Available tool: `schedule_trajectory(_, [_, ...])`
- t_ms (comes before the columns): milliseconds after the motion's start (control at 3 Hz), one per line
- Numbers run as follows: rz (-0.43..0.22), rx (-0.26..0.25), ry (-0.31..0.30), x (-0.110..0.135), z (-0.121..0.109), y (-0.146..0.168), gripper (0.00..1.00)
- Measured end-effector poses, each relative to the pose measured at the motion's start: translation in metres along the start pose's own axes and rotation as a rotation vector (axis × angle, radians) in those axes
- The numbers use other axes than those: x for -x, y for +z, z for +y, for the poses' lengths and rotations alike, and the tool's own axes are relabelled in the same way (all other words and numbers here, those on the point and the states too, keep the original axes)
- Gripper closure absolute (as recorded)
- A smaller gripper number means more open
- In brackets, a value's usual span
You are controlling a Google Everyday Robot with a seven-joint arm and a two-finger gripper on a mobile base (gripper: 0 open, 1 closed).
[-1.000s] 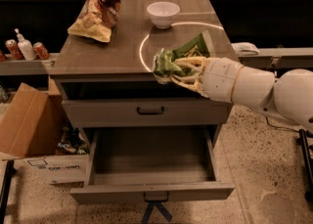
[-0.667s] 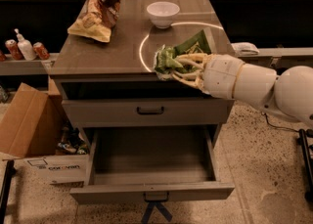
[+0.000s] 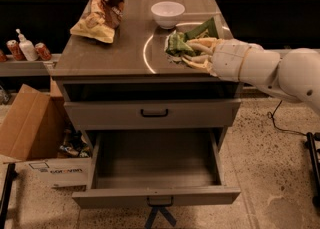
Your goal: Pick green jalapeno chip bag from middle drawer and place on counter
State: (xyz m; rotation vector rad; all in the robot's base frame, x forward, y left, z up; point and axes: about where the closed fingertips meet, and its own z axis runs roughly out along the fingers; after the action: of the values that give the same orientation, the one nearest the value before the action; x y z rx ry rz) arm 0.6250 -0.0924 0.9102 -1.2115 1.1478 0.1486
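- Camera view looks down on a grey drawer cabinet from the front, with the counter (image 3: 120,53) forming its glossy grey-brown top.
- From the right, a white arm reaches in over the counter's right edge, and its gripper (image 3: 186,54) sits just above the right front part of the top.
- Its pale fingers (image 3: 200,48) are closed around the green jalapeno chip bag (image 3: 195,34), one above and one below the crumpled foil.
- That bag is over the counter and low against it, with its far corner pointing up and away; whether it touches the surface I cannot tell.
- A thin bright arc (image 3: 146,53) curves across the counter just left of the bag.
- Behind the bag and near it stands a white bowl (image 3: 167,13).
- At the far left corner of the top lies a larger brown-and-yellow chip bag (image 3: 102,10), well apart from the green one.
- Below the counter, the shallow drawer front (image 3: 100,115) with its black bar handle is shut.
- Under it, the middle drawer (image 3: 115,198) is pulled fully out, with nothing visible inside.
- To the left, a cardboard box (image 3: 27,123) stands open on the floor.
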Motion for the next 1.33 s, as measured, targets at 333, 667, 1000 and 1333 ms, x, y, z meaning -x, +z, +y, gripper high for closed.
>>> schedule_trajectory(333, [0.015,-0.022,0.018,-0.019,-0.023,0.017,1.0])
schedule_trajectory(667, [0.036,-0.053,0.047,-0.041,-0.045,0.033,0.85])
schedule_trajectory(1000, [0.062,-0.078,0.067,-0.06,-0.063,0.049,0.6])
schedule_trajectory(1333, [0.072,-0.088,0.08,-0.071,-0.075,0.061,0.37])
